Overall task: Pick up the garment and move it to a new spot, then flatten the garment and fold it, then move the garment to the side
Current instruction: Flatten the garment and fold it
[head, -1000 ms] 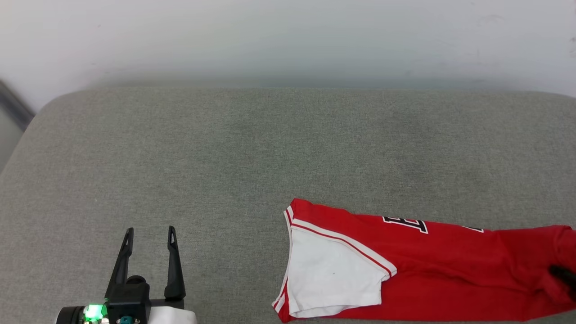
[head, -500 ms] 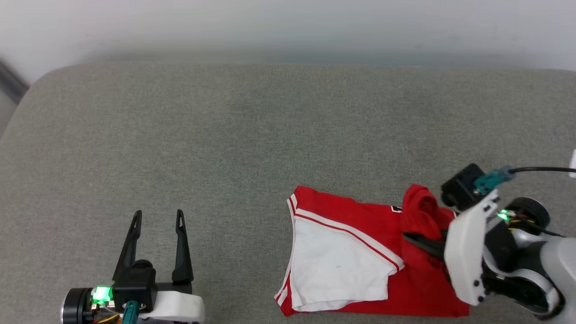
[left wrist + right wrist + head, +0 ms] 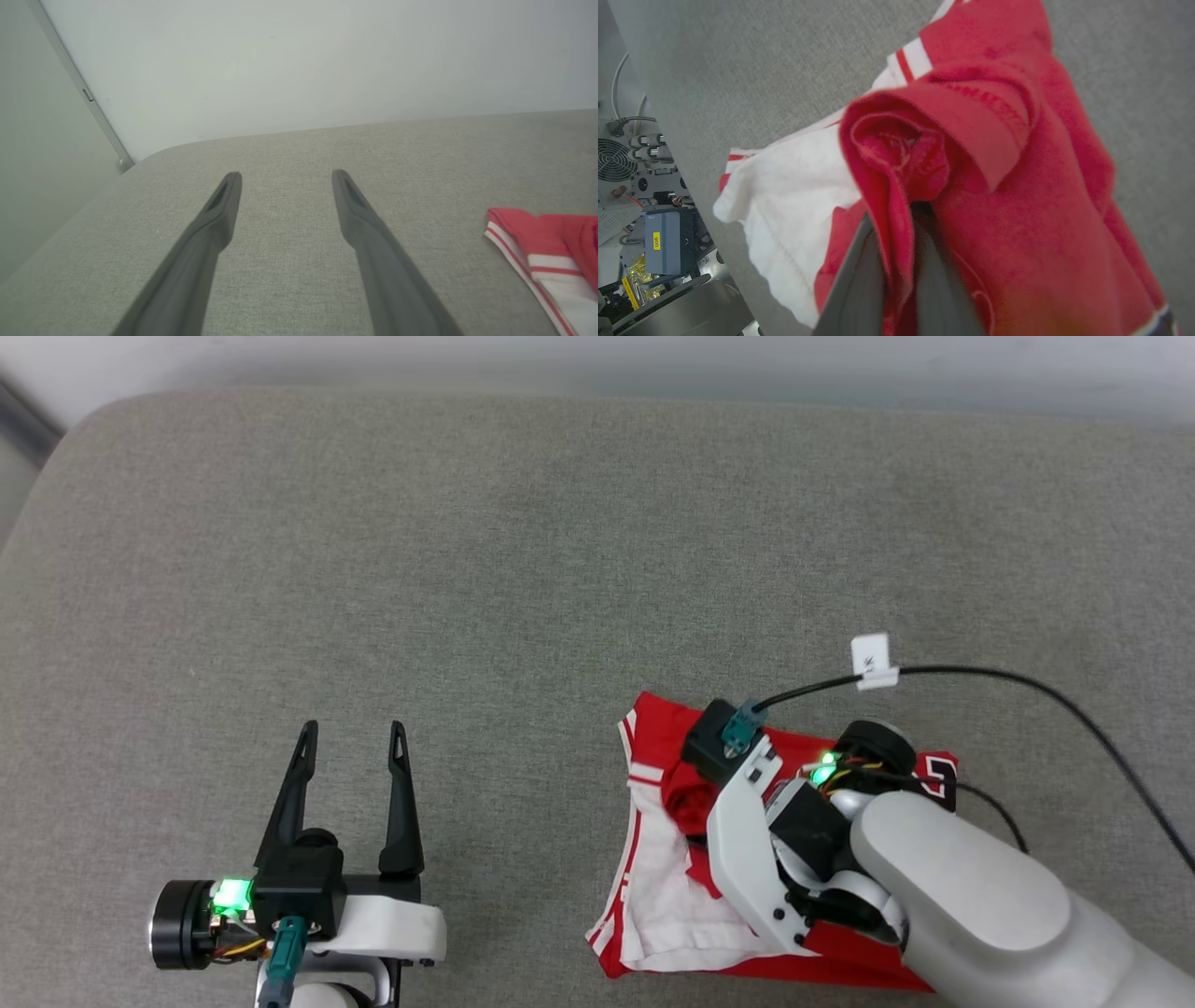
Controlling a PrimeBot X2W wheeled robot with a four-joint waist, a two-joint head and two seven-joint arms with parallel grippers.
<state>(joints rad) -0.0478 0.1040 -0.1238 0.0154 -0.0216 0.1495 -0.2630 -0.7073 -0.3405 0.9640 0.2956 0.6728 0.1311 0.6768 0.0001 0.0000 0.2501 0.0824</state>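
Note:
The garment (image 3: 658, 887), red with a white sleeve and striped trim, lies on the grey cushion (image 3: 523, 569) at the lower right. My right gripper (image 3: 691, 812) hangs over its left half, shut on a bunched red fold that is doubled back above the white sleeve. In the right wrist view the red cloth (image 3: 1017, 186) is pinched between the two fingers (image 3: 859, 280), and the fingertips are buried in it. My left gripper (image 3: 353, 733) stands open and holds nothing at the lower left, well apart from the garment. The left wrist view has the garment's striped corner (image 3: 528, 228) to the right of the open gripper (image 3: 286, 177).
The grey cushion runs wide to the left and back, up to a pale wall (image 3: 299, 60). Its rounded corner (image 3: 65, 439) is at the far left. A black cable with a white tag (image 3: 871, 658) arcs from my right wrist. Robot base electronics (image 3: 640, 186) sit below the cushion's edge.
My right gripper has carried the garment's right end leftward over the shirt, doubling it towards the white sleeve. The head camera has tilted down. The left gripper keeps its pose.

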